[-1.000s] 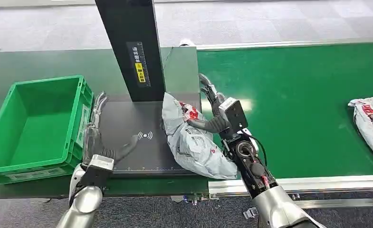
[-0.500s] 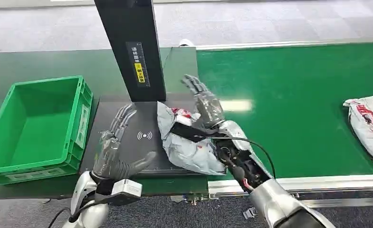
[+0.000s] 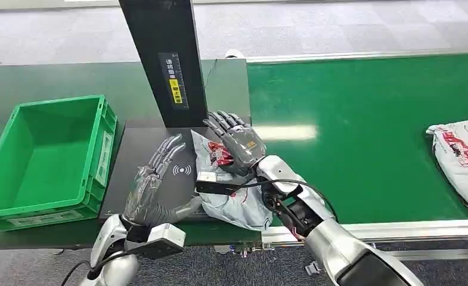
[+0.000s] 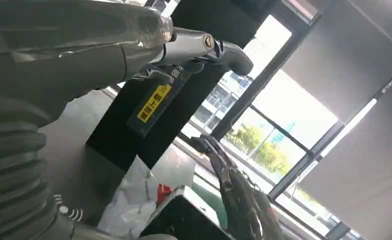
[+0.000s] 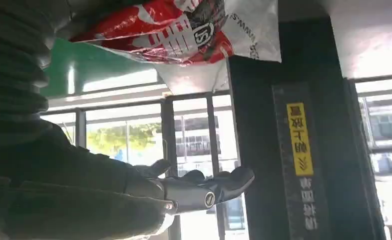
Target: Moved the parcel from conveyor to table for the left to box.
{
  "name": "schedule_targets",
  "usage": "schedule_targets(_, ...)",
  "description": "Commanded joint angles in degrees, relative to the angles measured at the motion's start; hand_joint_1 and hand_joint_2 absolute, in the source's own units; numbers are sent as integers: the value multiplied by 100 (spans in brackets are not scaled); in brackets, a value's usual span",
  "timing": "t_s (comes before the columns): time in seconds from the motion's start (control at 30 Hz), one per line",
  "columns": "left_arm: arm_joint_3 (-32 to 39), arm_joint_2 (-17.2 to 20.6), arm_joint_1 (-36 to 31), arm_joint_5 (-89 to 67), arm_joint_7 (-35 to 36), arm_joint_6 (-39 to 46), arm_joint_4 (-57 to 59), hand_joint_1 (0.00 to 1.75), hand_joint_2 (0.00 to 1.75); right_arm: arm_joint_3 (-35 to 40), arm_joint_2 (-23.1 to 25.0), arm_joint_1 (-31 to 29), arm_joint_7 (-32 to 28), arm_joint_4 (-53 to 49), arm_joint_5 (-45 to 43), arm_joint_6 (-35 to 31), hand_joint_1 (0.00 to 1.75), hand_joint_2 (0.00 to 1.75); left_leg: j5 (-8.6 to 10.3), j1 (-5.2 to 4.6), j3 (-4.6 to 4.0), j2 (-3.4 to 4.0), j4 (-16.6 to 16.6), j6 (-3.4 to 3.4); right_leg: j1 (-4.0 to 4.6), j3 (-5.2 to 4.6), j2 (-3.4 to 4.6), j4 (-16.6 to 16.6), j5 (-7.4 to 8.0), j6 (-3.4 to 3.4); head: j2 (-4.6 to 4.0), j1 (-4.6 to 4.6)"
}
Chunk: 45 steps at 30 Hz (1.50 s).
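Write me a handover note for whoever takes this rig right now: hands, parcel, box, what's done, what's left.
Right hand: fingers spread, resting on top of the grey parcel, not gripping it.
Left hand: open, beside the parcel over the black scan pad, not touching it.
Parcel: off the green conveyor, lying on the pad's right part, one end overhanging the front edge.
Green box: empty, left of the pad.
Done: conveyor-to-table move.
Left: right hand clears, left hand boxes the parcel. A second parcel waits on the conveyor.
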Motion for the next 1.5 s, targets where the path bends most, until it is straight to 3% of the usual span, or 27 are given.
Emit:
schedule_targets(0.03,32,-72,-99,-224,177,-138,367,0,175,-756,-38,208,-213,-609,121,-973,0,175,-3,0,17,-7,-7,16,5,20,-11,-10,-3,-18,0,-2)
schedule_targets(0.2,45,-154,-245,-158,180,-108,664,0,175,-1365,-18,701,-987,-1218,-661,-1742,0,175,-2,1,18,-20,-9,16,6,25,-23,-12,-6,-18,0,-2)
schedule_targets(0.27,39,-196,-314,-148,190,16,787,0,175,-1699,119,872,-1572,-1432,-1359,-2054,0,175,0,0,16,-20,-8,14,5,21,-23,-10,-5,-17,0,0)
schedule_targets(0.47,-104,-170,-420,-87,234,-1,1012,0,175,-1879,231,855,-2088,-1308,-2084,-1968,0,175,-4,0,20,-14,-6,18,6,23,-18,-9,-5,-22,0,-2)
schedule_targets(1.13,-230,-157,-321,402,20,-360,1118,0,175,-1840,285,822,-2192,-1066,-2240,-1961,0,175,-4,0,18,-3,-5,16,6,18,-7,-9,-3,-19,0,-2)
schedule_targets(1.2,-434,-146,-341,984,-210,-1170,1279,0,175,-1827,336,766,-2265,-1002,-2403,-1791,0,175,-4,1,22,-7,-7,18,7,23,-11,-11,-4,-22,0,0)
schedule_targets(1.33,-923,-440,-624,1162,-575,-1402,2363,0,175,-1656,374,719,-2372,-953,-2624,-1686,0,175,-1,-6,19,-12,-9,14,-2,19,-15,-7,-5,-13,0,-2)
schedule_targets(1.37,-974,-613,-819,1569,-1018,-1738,2755,0,175,-1425,263,808,-2372,-1087,-2700,-1710,0,175,-1,-3,26,-17,-13,19,2,30,-20,-15,-5,-19,0,-2)
schedule_targets(1.5,-1194,-1157,-1536,1833,-1240,-1797,3760,0,175,-957,228,800,-2372,-1170,-2990,-1734,0,175,2,-1,9,-32,-2,16,3,19,-35,-8,-5,-15,0,-2)
